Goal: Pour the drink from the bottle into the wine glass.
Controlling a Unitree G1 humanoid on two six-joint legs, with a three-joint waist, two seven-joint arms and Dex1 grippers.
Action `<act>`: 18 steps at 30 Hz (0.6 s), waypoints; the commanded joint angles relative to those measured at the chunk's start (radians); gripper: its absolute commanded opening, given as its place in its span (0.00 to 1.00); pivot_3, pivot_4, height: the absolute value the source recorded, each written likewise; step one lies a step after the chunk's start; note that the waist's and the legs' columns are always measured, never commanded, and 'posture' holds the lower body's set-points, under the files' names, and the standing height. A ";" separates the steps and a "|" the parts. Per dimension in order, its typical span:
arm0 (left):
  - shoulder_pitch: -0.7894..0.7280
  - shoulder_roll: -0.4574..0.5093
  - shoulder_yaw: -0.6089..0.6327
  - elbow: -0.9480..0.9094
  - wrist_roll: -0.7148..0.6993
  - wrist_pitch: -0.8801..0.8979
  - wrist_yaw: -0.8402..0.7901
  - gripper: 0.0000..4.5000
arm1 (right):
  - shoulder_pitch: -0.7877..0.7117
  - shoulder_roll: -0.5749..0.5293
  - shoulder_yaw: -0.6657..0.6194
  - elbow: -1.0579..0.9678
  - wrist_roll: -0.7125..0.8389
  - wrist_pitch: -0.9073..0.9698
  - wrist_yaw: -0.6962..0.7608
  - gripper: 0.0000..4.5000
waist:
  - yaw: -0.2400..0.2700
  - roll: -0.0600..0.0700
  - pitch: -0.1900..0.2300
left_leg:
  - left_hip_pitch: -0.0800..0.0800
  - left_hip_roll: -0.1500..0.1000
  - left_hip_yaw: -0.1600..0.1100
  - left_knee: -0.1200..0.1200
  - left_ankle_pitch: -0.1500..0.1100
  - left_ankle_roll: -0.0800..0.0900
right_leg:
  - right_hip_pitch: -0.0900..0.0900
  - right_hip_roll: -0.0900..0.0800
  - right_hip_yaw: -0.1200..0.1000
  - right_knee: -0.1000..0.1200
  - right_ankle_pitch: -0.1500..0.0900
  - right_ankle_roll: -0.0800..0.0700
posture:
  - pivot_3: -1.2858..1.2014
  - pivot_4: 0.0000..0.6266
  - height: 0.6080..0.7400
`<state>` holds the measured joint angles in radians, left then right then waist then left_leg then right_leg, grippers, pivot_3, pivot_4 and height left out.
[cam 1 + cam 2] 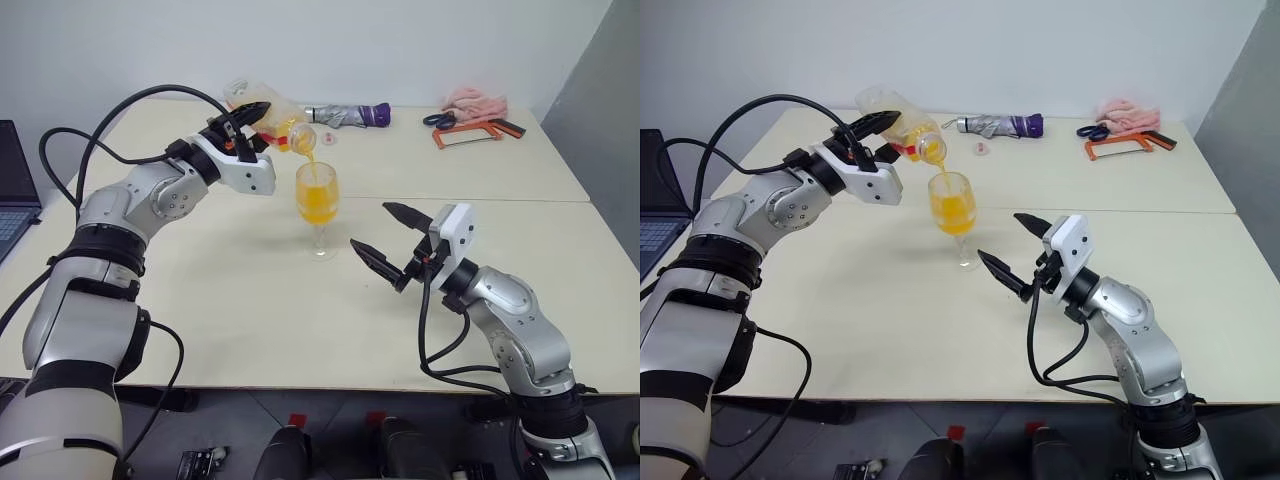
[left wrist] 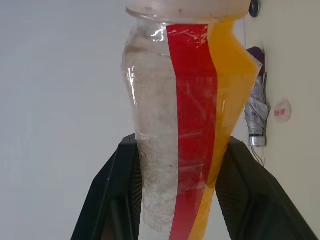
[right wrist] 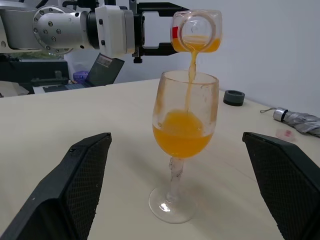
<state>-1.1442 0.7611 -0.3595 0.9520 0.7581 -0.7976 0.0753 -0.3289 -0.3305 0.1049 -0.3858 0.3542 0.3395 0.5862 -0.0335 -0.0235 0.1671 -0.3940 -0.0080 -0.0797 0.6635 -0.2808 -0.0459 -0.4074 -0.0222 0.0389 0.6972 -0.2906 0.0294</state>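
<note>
1. Pouring now: your left tool [image 1: 243, 120] is clamped on the small clear plastic bottle [image 1: 268, 117], tilted mouth-down over the clear stemmed wine glass [image 1: 318, 205] on the desk [image 1: 200, 300].
2. Expect thin, crushable walls; keep hold mid-body.
3. Bright orange drink [image 3: 183, 134] half-fills the bowl; top-heavy, fragile.
4. Your right tool [image 1: 393, 240] stands wide open, empty, just beside the glass.

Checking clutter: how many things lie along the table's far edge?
6: black roll of tape, umbrella, small cap beside it, scissors, orange saw and pink cloth at the far right. More may be hidden behind the bottle.
</note>
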 commanded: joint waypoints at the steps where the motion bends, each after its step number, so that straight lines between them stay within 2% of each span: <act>1: -0.019 0.023 0.009 -0.023 -0.007 -0.007 0.017 0.37 | -0.003 -0.003 -0.009 -0.041 0.011 -0.004 0.002 1.00 | 0.000 0.000 0.000 | 0.000 0.000 0.000 0.000 0.000 0.000 | 0.000 0.000 0.000 0.000 0.000 0.000 | 0.52 0.24 1.00; 10: 0.034 -0.009 0.048 -0.063 -0.116 0.018 -0.077 0.37 | -0.007 -0.001 -0.006 -0.040 0.008 -0.005 0.000 1.00 | 0.000 0.000 0.000 | 0.000 0.000 0.000 0.000 0.000 0.000 | 0.000 0.000 0.000 0.000 0.000 0.000 | 0.52 0.24 1.00; 16: 0.098 -0.035 0.100 -0.134 -0.244 0.073 -0.192 0.37 | -0.014 0.004 -0.001 -0.038 0.004 -0.010 -0.002 1.00 | 0.000 0.000 0.000 | 0.000 0.000 -0.001 0.001 0.000 0.000 | 0.000 0.000 0.000 0.000 0.000 0.000 | 0.52 0.24 1.00; 18: 0.135 -0.058 0.138 -0.176 -0.332 0.123 -0.253 0.37 | -0.024 0.008 0.003 -0.031 -0.006 -0.017 -0.007 1.00 | -0.001 0.000 0.000 | 0.000 0.000 -0.001 0.001 0.000 0.000 | 0.000 0.000 0.001 0.000 0.000 0.000 | 0.52 0.24 1.00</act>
<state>-1.0162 0.7100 -0.2813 0.8381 0.5111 -0.7089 -0.1397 -0.3301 -0.3285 0.1074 -0.3857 0.3525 0.3392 0.5854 -0.0342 -0.0234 0.1670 -0.3937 -0.0078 -0.0807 0.6642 -0.2808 -0.0460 -0.4074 -0.0224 0.0397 0.6979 -0.2906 0.0293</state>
